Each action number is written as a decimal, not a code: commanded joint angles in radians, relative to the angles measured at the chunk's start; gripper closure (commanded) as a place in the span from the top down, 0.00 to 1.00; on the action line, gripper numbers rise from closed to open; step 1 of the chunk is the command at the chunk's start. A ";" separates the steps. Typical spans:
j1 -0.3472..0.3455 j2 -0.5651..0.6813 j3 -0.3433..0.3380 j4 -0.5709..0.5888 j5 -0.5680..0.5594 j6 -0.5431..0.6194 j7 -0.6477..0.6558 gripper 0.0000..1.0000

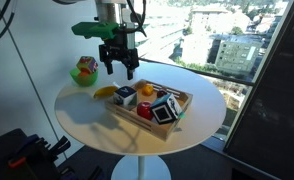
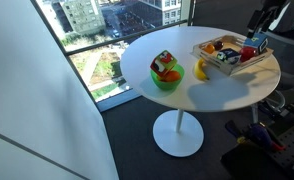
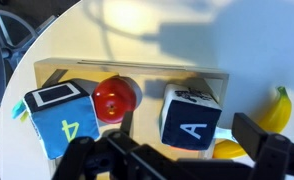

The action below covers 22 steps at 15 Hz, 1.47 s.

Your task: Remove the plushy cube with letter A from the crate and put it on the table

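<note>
- The dark gripper [image 1: 119, 68] covered the lower edge of the plushy cube with letter A [image 3: 192, 118] in the wrist view. A yellow thing just beside that cube was a banana.
- We saw the A cube sitting inside the crate [image 3: 137, 70], near its right end.
- In an exterior view the gripper hung above the crate with its fingers apart, holding nothing.
- In the crate we counted two cubes, the A cube and a cube marked 4 [image 3: 55, 120], with one red apple [image 3: 115, 97] between them.
- One banana [image 3: 277, 105] lay on the table [image 1: 87, 112], and one green bowl [image 1: 84, 78] stood there too.
</note>
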 commanded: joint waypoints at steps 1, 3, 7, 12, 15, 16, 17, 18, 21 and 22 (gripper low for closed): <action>-0.008 0.000 0.008 0.001 0.002 -0.002 -0.001 1.00; -0.007 0.019 0.009 0.007 0.007 0.005 0.004 1.00; -0.005 0.064 0.018 0.015 0.010 0.030 0.046 1.00; -0.001 0.131 0.034 0.028 0.020 0.101 0.129 1.00; 0.003 0.169 0.048 0.039 0.027 0.142 0.166 1.00; 0.004 0.181 0.053 0.044 0.028 0.148 0.175 1.00; 0.005 0.193 0.057 0.051 0.026 0.160 0.187 1.00; 0.006 0.204 0.061 0.057 0.025 0.168 0.197 1.00; 0.007 0.240 0.069 0.083 0.016 0.182 0.223 1.00; 0.008 0.253 0.071 0.091 0.013 0.188 0.232 1.00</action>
